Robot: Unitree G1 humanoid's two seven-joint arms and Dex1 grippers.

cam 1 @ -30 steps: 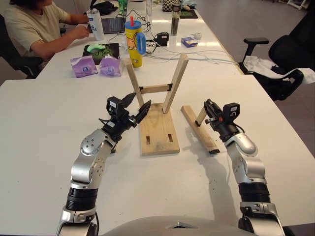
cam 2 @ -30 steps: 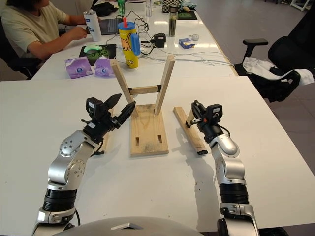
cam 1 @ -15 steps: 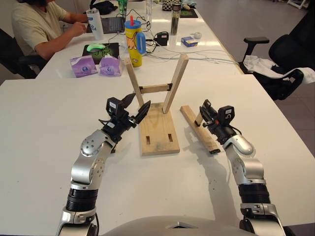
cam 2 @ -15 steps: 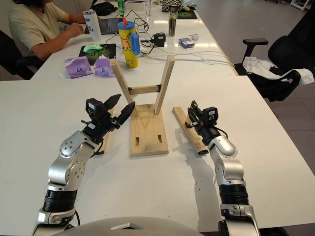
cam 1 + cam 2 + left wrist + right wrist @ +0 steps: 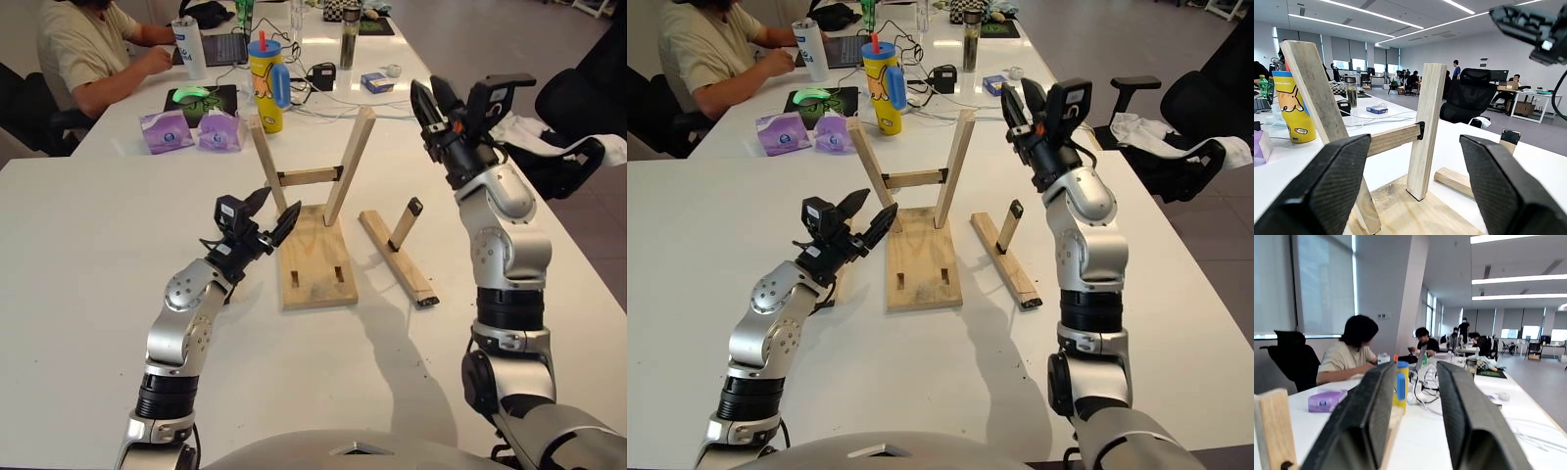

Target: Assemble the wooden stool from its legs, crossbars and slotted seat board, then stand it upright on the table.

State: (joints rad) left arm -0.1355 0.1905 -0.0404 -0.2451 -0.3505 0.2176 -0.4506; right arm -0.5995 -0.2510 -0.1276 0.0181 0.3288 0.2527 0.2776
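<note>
Worktop [image 5: 88,255], white, carries every stool part. Toward its left side the left pincer [image 5: 283,197] hovers well above the surface with its two fingers spread wide and nothing between them. It sits just beside the left edge of the seat board [image 5: 318,284], close to the foot of the nearer leg, and touches neither as far as can be seen. In the left wrist view the dark fingers [image 5: 1327,191] frame the board and both uprights ahead of them.

The seat board lies flat near the middle of the worktop, with two empty slots showing toward its near end. At its far end the left leg [image 5: 265,157] and the right leg [image 5: 350,162] stand in it, leaning apart toward their tops, and the crossbar [image 5: 309,177] joins them partway up.

Right of the board a loose leg [image 5: 416,281] lies flat, angled away, with a short bar [image 5: 404,223] rising tilted from it.

Farther right the right pincer [image 5: 424,81] is held high over the worktop, above and behind the loose leg and well apart from every part. Its fingers stand narrowly parted and hold nothing.

A yellow cup [image 5: 265,83] stands on the table behind.
</note>
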